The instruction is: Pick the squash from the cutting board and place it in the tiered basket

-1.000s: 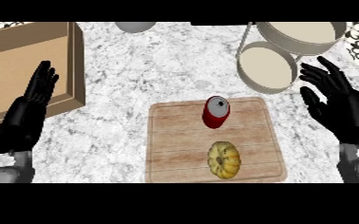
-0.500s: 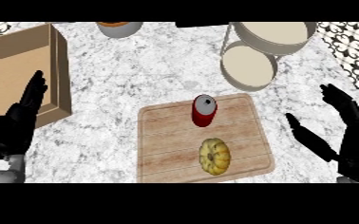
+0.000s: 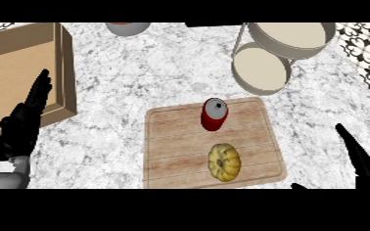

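- My right hand (image 3: 357, 157) has dropped from beside the tiered basket (image 3: 262, 69) to the lower right edge of the frame. Only straight, parted fingers show, and they hold nothing.
- My left hand (image 3: 24, 122) stays at the left edge, fingers straight and up, resting by the wooden tray (image 3: 33, 68).
- The squash (image 3: 224, 162) lies untouched on the cutting board (image 3: 170, 147), in the lower middle of the frame, near the upright red can (image 3: 215, 113).
- The basket stands on the worktop (image 3: 145, 78) in the upper right, well apart from the squash.
- I judge the pick has not yet begun. My right hand is now level with the squash, placed to reach in from the right, clear of the can.
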